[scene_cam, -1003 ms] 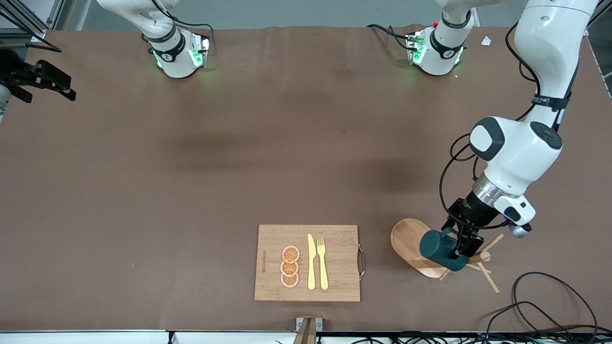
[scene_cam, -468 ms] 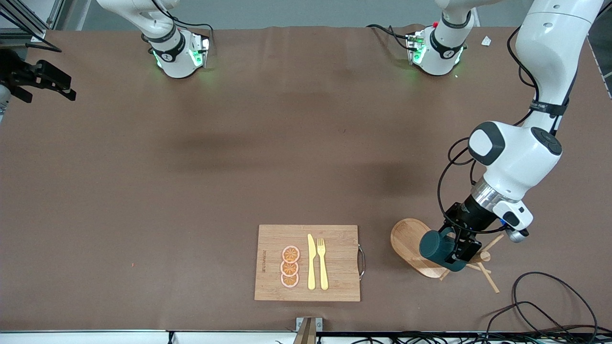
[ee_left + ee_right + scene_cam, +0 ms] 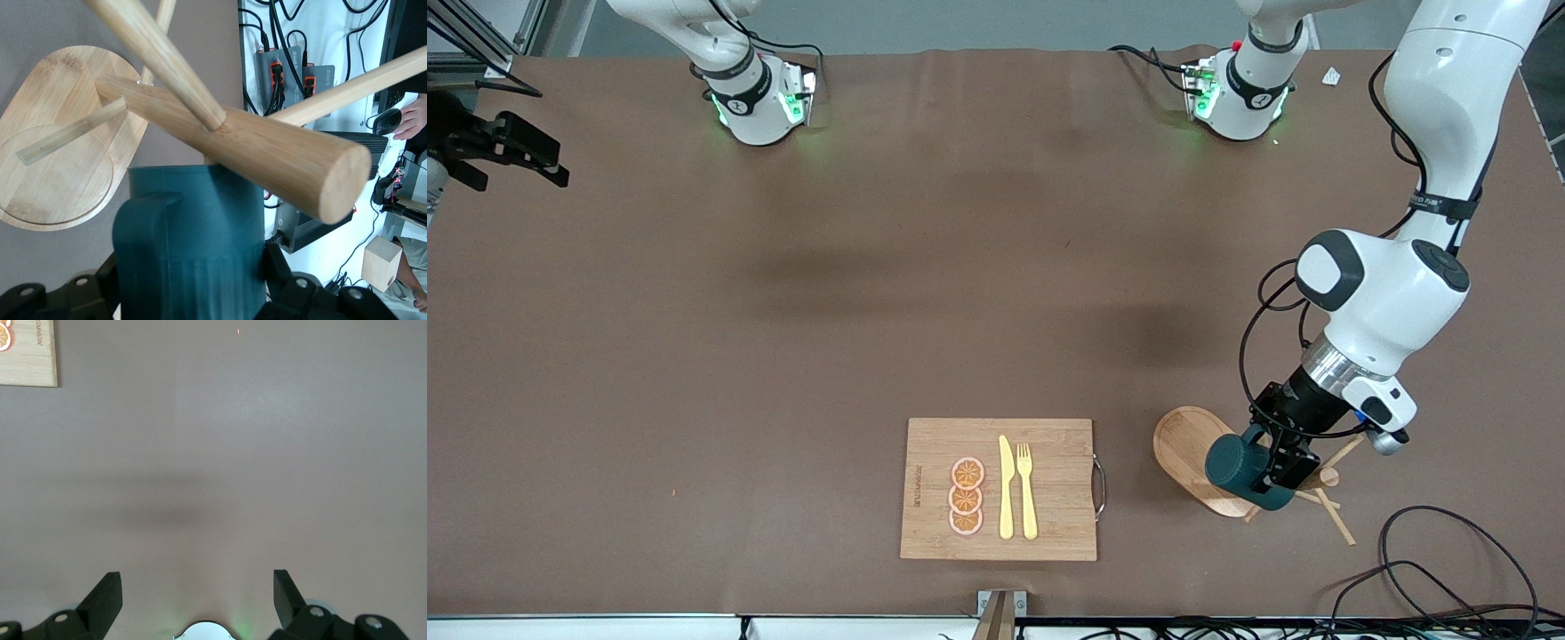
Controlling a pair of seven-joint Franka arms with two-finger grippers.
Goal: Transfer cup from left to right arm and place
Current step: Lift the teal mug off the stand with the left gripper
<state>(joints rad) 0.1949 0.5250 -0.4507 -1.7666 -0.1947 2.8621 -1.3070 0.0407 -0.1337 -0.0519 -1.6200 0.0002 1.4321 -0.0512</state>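
The dark teal cup (image 3: 1232,467) lies on its side, hung on a peg of the wooden mug tree (image 3: 1327,477), above the tree's oval base (image 3: 1181,443). My left gripper (image 3: 1279,469) is shut on the cup (image 3: 193,233), with a black finger (image 3: 277,263) pressed on each side of its ribbed wall beside the handle (image 3: 143,230). The tree's thick stem (image 3: 267,150) crosses just over the cup. My right gripper (image 3: 511,147) waits open over bare table at the right arm's end, its fingers (image 3: 107,597) wide apart with nothing between them.
A bamboo cutting board (image 3: 1058,542) lies near the front edge with three orange slices (image 3: 966,496), a yellow knife (image 3: 1006,489) and a fork (image 3: 1027,489) on it. Black cables (image 3: 1432,569) loop at the front corner of the left arm's end.
The left gripper's fingers have closed onto the cup. The left wrist has shifted slightly at the same height. The right arm has not moved.
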